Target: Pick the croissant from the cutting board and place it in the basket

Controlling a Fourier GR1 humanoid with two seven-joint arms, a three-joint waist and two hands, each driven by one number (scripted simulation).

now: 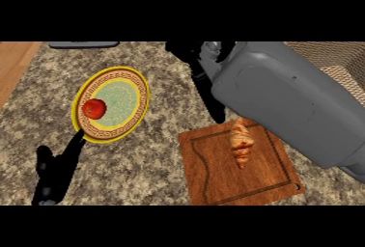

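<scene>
Your speckled stone desk fills the view. Your grey right forearm crosses the upper right, partly covering the woven basket in that corner. Below it lies the wooden cutting board, and to its left a yellow-rimmed plate. Your right hand hangs above the board's far edge, its fingers straight and holding nothing. Your left hand rests open at lower left. The croissant lies on the board, and a round red fruit on the plate.
</scene>
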